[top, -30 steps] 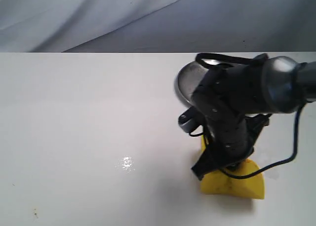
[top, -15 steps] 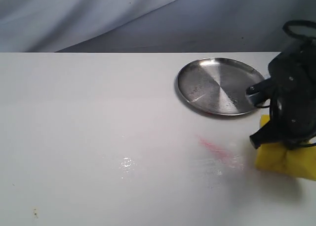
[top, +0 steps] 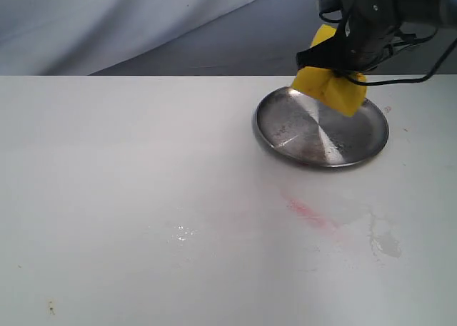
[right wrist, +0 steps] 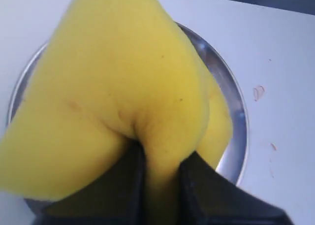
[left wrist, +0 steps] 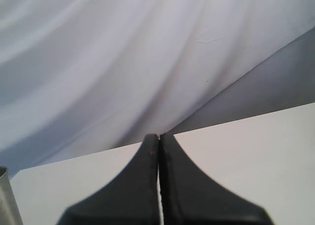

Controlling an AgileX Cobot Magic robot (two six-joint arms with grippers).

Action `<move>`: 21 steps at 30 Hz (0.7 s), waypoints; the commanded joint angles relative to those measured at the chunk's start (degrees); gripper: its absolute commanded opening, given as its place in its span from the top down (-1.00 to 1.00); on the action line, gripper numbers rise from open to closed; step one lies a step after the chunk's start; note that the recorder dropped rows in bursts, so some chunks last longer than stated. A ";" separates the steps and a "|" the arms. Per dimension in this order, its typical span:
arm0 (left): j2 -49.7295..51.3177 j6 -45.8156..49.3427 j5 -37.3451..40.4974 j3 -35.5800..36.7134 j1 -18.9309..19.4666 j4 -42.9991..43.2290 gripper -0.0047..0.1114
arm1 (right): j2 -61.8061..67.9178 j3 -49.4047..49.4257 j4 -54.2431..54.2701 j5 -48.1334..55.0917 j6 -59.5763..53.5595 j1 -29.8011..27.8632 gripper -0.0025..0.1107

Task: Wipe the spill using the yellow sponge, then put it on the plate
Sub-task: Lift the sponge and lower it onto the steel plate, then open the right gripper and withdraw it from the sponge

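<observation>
My right gripper (top: 341, 62) is shut on the yellow sponge (top: 330, 88), pinching it so the foam bulges. It holds the sponge in the air just over the far part of the silver plate (top: 303, 130). In the right wrist view the sponge (right wrist: 123, 82) fills most of the picture between the black fingers (right wrist: 204, 185), with the plate rim (right wrist: 237, 112) showing beneath. No amber puddle of the spill shows; only a faint wet trace (top: 385, 242) lies on the white table. My left gripper (left wrist: 158, 137) is shut on nothing, away from all of this, and the exterior view does not show it.
A faint pink smear (top: 310, 213) lies on the table in front of the plate. A small wet glint (top: 183, 234) sits further left. A grey cloth backdrop (top: 143, 26) hangs behind the table's far edge. Small reddish marks (right wrist: 258, 92) dot the table beside the plate.
My right gripper has lifted the sponge off the table at the front right and carried it back to above the plate. A faint wet trace shows where it was.
</observation>
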 commanded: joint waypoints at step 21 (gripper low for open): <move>-0.20 -0.52 -0.29 -0.17 0.25 -0.39 0.92 | 3.85 -6.45 2.19 6.66 -0.94 -3.08 -0.14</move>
